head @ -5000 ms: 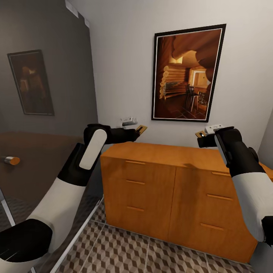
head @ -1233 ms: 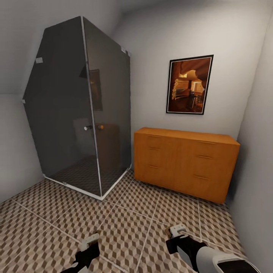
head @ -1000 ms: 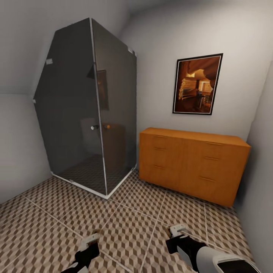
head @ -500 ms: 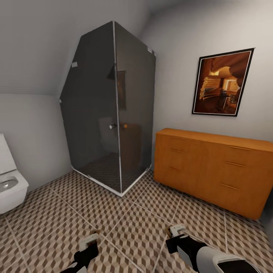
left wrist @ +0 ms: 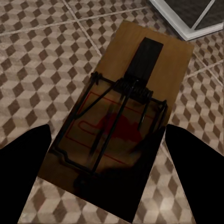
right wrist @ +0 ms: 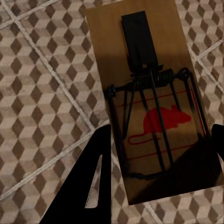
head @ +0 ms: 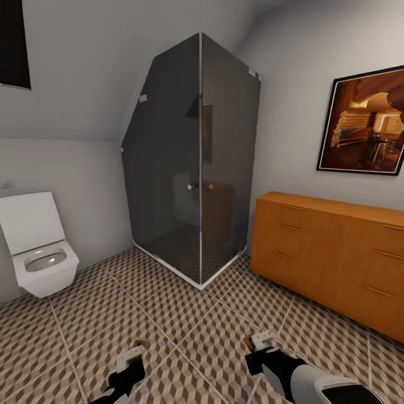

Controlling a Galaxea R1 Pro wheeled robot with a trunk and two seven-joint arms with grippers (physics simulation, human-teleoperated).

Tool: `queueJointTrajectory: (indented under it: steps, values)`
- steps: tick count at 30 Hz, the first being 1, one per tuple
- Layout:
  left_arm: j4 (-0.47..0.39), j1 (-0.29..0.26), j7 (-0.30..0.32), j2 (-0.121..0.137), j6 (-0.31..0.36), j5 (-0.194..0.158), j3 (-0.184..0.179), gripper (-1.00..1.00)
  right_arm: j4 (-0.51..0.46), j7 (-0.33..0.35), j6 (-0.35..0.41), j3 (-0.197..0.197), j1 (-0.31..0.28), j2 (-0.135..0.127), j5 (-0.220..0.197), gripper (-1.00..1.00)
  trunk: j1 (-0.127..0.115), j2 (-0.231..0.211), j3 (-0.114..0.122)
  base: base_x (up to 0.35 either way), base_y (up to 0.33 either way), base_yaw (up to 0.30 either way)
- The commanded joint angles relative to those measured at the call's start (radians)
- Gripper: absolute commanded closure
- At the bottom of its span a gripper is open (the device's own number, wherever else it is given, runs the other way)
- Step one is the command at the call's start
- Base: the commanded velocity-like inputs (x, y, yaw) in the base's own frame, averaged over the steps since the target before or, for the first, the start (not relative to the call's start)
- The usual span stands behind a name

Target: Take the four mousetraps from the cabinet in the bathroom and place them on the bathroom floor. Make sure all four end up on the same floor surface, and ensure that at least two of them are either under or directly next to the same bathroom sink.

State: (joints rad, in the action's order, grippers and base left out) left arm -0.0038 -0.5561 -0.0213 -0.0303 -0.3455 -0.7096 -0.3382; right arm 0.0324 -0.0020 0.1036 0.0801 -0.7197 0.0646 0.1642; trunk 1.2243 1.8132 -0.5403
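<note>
Each gripper carries one mousetrap low over the cube-patterned bathroom floor [head: 185, 314]. My left gripper [head: 133, 359] is shut on a tan board with a dark spring bar and a red mouse print, the left mousetrap [left wrist: 126, 116]. The dark fingers [left wrist: 23, 168] flank its sides. My right gripper [head: 259, 343] is shut on a second mousetrap [right wrist: 149, 102] of the same kind. The orange-brown cabinet [head: 331, 258] stands against the wall at the right, its drawers closed. The sink vanity is out of view.
A white wall-hung toilet [head: 39, 252] is at the left with its lid up. A dark glass shower cabin [head: 191, 163] fills the corner between toilet and cabinet. A framed picture [head: 365, 126] hangs above the cabinet. Open tiled floor lies ahead.
The view has swung left: the cabinet and shower slid right in the picture and the toilet came fully in. Both grippers keep their place and their traps.
</note>
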Motion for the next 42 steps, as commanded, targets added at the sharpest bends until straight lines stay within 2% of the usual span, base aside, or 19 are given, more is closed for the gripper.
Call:
queueJointTrajectory:
  steps: [1, 42]
  values:
    - [0.001, -0.001, -0.010, -0.001, -0.002, -0.005, -0.008, 1.00, 0.001, 0.001, 0.002, 0.007, -0.001, 0.000, 0.004, 1.00, 0.000, 0.001, -0.001, 0.000, 0.000, 0.292]
    - [0.000, -0.001, -0.016, -0.003, 0.002, -0.005, -0.008, 1.00, 0.001, -0.001, 0.004, 0.009, 0.009, 0.001, 0.005, 1.00, 0.000, 0.001, -0.001, 0.000, 0.000, 0.292]
